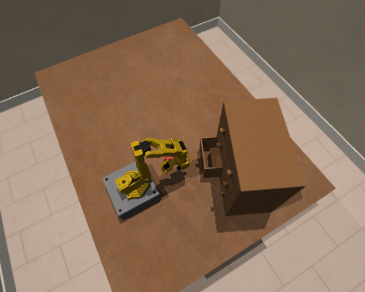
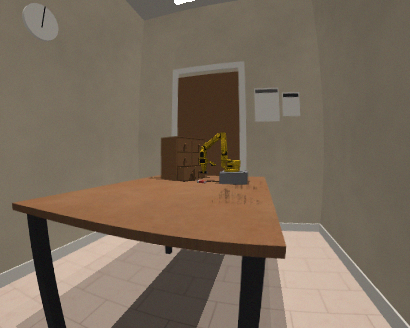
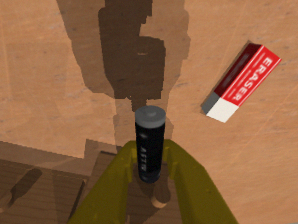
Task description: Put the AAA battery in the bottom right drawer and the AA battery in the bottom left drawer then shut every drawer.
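The tool is clamped on a battery, held off the tabletop with its grey cap pointing away from the tool. The body is black with a pale label too small to read; whether it is the AA or the AAA cannot be told.

This looks like the carrying step. One drawer of the chest stands pulled out just ahead of the tool; its row cannot be told. Next, the battery must be brought above that drawer's rim and let go.

An eraser lies off to one side, well apart.
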Available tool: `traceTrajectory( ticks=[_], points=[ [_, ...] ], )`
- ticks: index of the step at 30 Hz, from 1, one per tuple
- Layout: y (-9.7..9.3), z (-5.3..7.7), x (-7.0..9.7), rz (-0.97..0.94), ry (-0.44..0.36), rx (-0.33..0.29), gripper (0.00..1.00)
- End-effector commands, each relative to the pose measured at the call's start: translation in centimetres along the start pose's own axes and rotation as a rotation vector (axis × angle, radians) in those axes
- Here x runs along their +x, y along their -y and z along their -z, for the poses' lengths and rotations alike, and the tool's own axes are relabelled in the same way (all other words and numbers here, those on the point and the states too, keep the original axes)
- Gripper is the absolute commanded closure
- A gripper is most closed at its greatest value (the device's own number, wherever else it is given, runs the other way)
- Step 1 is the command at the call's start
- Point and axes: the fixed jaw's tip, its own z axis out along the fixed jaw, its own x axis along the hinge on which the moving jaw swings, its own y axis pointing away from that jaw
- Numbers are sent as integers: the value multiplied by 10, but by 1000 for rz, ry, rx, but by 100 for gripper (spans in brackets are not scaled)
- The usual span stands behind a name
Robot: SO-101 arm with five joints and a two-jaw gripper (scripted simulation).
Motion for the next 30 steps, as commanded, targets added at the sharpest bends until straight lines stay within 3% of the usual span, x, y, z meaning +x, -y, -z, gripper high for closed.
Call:
traceTrajectory(
  ticks=[1,7,19,24,30],
  points=[
    [-2,2,-1,-20,-6,1,100],
    [-2,2,-1,-21,-6,1,100],
    [-2,21,-1,-20,-137,1,100],
    [-2,21,-1,-20,-137,1,100],
    [-2,31,-1,-20,-202,0,100]
  ],
)
